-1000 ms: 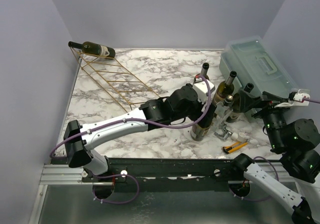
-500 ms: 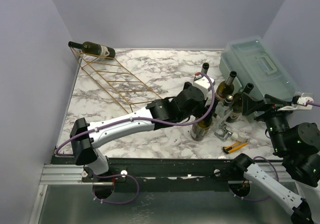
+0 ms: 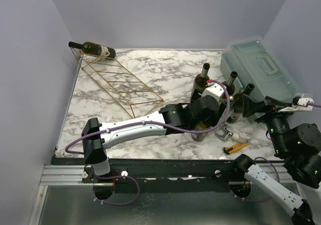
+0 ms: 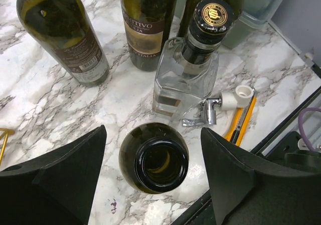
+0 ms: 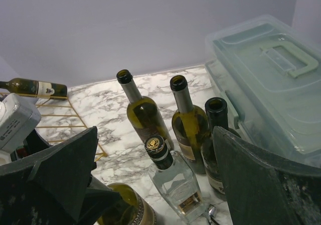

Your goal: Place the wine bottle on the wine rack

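Looking down from the left wrist, we saw the left gripper (image 4: 153,145) straddling the open mouth of an upright dark bottle (image 4: 153,159). Its fingers (image 4: 65,177) were partly spread, with bare marble showing on either side of the glass, so it had hold of nothing. The bottle stood on the table (image 3: 100,115) near the front edge, right of the middle. It was just beside a clear bottle (image 4: 186,79) with a black cap, and well apart from the rack (image 3: 122,84), which sat slanted toward the far left corner. A second bottle (image 3: 95,49) lay on its side across the rack's far end. Three bottles (image 3: 231,87) stood upright behind the clear one, near a lidded plastic box (image 3: 261,67) at the far right. A yellow knife (image 3: 235,146) lay by the front edge. The right gripper (image 5: 155,134) hung at the right, facing the standing bottles, its fingers spread wide with nothing held between them.
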Robot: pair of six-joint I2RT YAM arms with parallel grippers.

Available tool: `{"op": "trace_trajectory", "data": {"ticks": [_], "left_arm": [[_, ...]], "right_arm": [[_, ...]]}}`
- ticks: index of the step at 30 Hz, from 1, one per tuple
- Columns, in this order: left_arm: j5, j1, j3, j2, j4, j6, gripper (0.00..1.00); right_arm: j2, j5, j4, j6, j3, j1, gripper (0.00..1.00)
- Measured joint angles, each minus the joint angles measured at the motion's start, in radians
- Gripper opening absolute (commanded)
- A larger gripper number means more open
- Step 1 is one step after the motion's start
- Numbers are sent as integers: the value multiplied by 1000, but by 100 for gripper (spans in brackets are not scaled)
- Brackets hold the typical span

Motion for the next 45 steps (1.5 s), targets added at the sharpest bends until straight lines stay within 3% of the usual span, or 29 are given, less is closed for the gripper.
{"op": "trace_trajectory", "data": {"ticks": [11, 18, 41, 45], "left_arm": [[-60, -23, 33, 33, -55, 22, 61], [-63, -24, 45, 47, -80, 28, 43], [-99, -21, 60, 47, -105, 117, 0], [-105, 0, 71, 47, -132, 152, 0]], "right_arm": [[-2, 0, 0, 1, 0, 0, 100], [-2, 0, 0, 6, -2, 0, 100], [-2, 0, 1, 9, -25, 0, 100], [4, 1, 10, 8, -37, 0, 100]]}}
